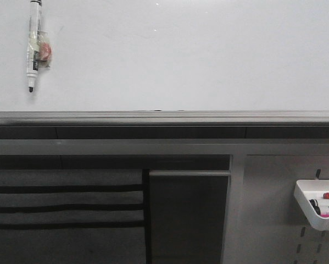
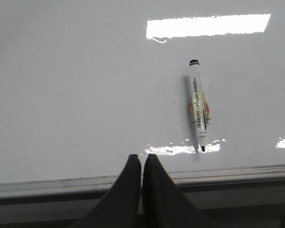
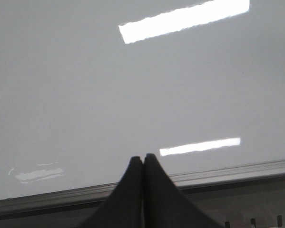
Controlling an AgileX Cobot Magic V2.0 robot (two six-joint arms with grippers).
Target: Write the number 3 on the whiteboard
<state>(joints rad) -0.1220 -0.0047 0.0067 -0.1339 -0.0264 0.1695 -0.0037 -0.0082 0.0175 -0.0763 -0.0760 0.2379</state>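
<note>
The whiteboard (image 1: 180,60) is a large plain white glossy board with a grey and black edge rail (image 1: 164,118). A white marker with a black uncapped tip (image 1: 33,44) lies on it at the far left, tip toward the rail; it also shows in the left wrist view (image 2: 198,104). No number 3 shows on the board. My left gripper (image 2: 142,156) is shut and empty, over the rail, apart from the marker. My right gripper (image 3: 143,157) is shut and empty, over the rail above bare board (image 3: 132,85). Neither gripper shows in the front view.
Below the rail is a grey frame with black slats (image 1: 65,206) at the left and a grey perforated panel (image 1: 274,220) at the right. A white tray (image 1: 318,212) with markers hangs on that panel at the right edge.
</note>
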